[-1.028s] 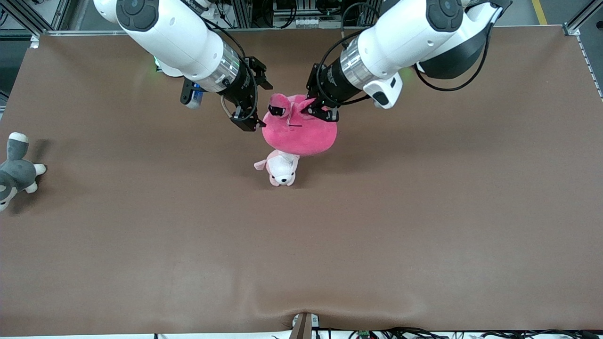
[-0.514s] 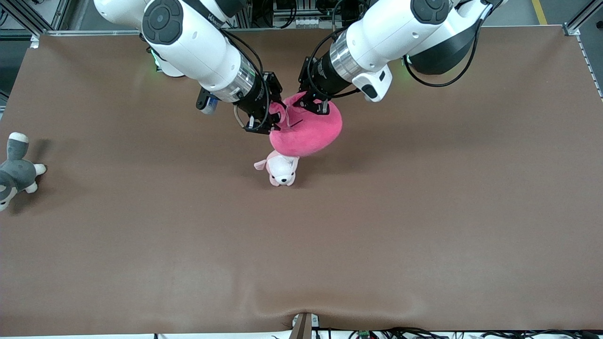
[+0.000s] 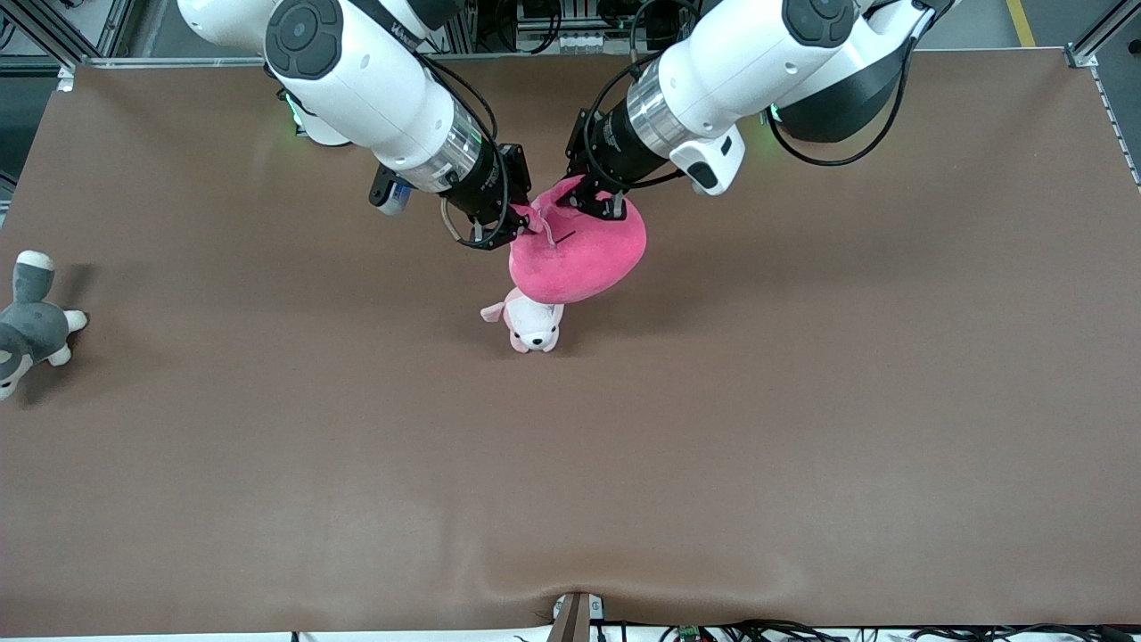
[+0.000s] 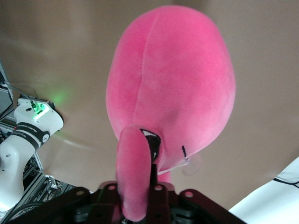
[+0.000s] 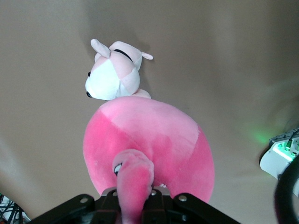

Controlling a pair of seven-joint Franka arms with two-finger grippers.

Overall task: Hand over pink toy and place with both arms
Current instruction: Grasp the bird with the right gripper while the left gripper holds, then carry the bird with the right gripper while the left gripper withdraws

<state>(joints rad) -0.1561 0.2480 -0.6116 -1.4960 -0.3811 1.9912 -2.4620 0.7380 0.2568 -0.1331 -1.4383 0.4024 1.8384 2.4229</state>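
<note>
hidden: pale plush dog [image 3: 533,325] partly under pink toy [image 3: 579,254]

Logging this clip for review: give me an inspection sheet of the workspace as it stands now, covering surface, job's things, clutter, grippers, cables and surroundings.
Surface: brown table, rumpled along the edge nearest the front camera.
Job's things: pink toy hangs in the air between both arms, over the table's middle.
Clutter: pale pink-and-white plush dog on the table under the toy; grey-and-white plush at the right arm's end.
Grippers: left gripper has one ear flap between its fingers; right gripper is shut on the other flap.
Cables: black cables loop along both arms' wrists; more along the near edge.
Surroundings: metal frame and equipment by the robots' bases; green base lights.
</note>
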